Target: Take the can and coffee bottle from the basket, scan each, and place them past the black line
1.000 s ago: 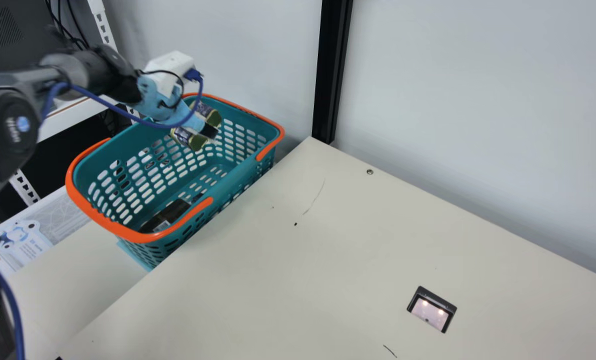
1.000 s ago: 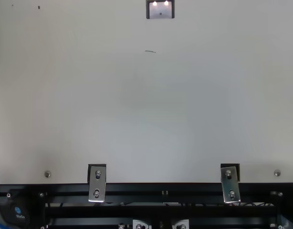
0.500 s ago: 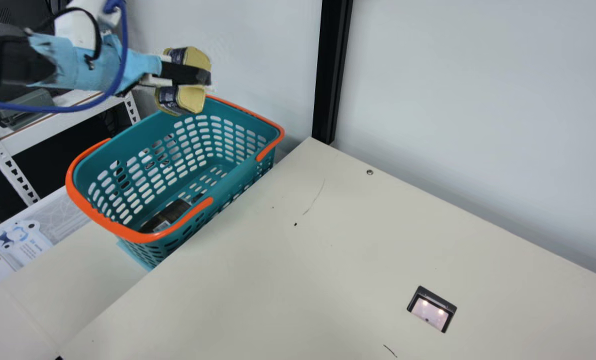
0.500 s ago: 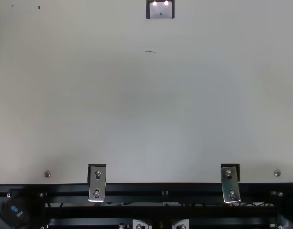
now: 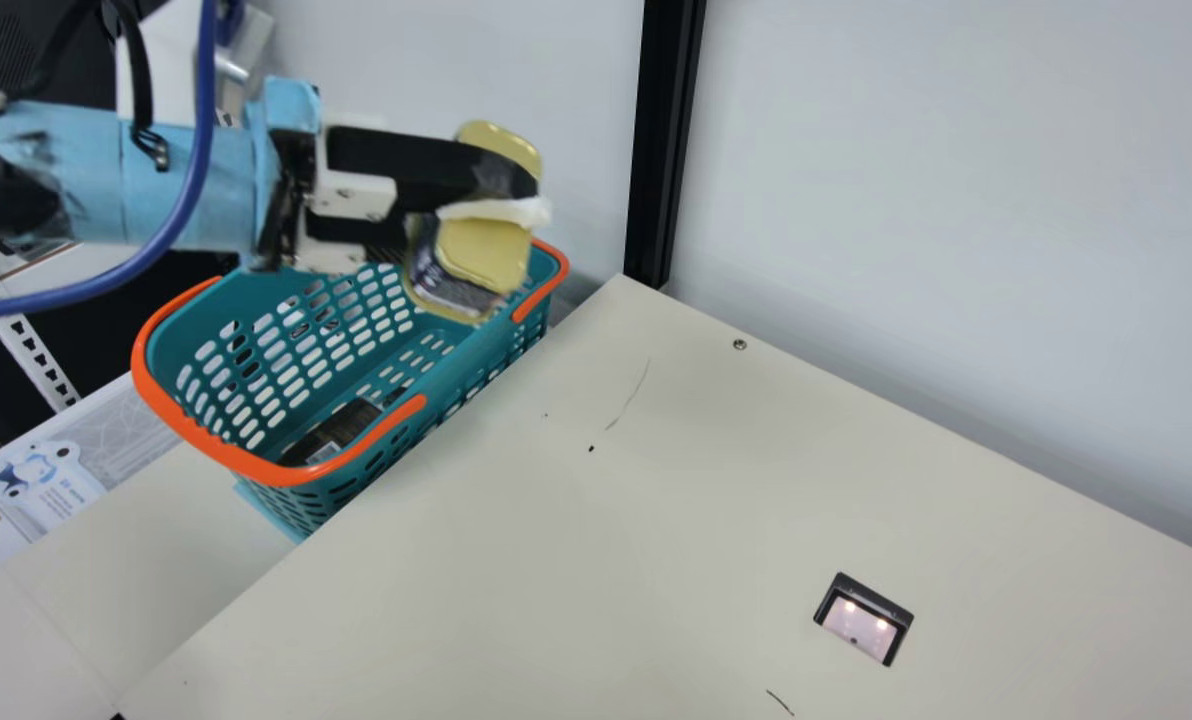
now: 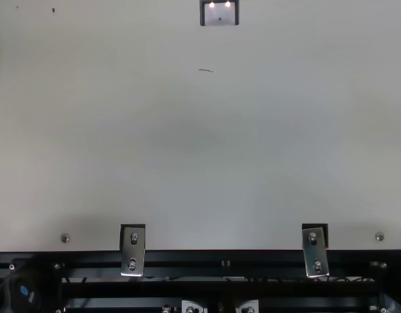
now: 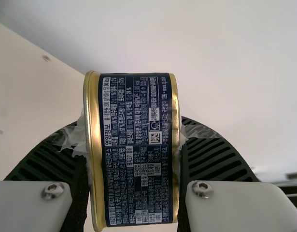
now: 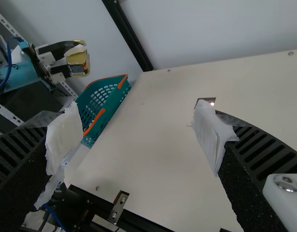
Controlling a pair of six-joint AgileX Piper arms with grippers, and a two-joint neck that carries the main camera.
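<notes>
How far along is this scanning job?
Done: the can is out of the basket.
In hand: the left gripper grips it in the air, away from the scanner.
Left: apparently, scanning and placing the can, then everything for the dark item in the basket, probably the coffee bottle.

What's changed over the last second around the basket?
The left gripper lifted the navy-and-gold metal can up out of the teal plastic basket, then carried it toward the main view's right, its jaws gripping it throughout. The basket and the dark item inside stayed put.
</notes>
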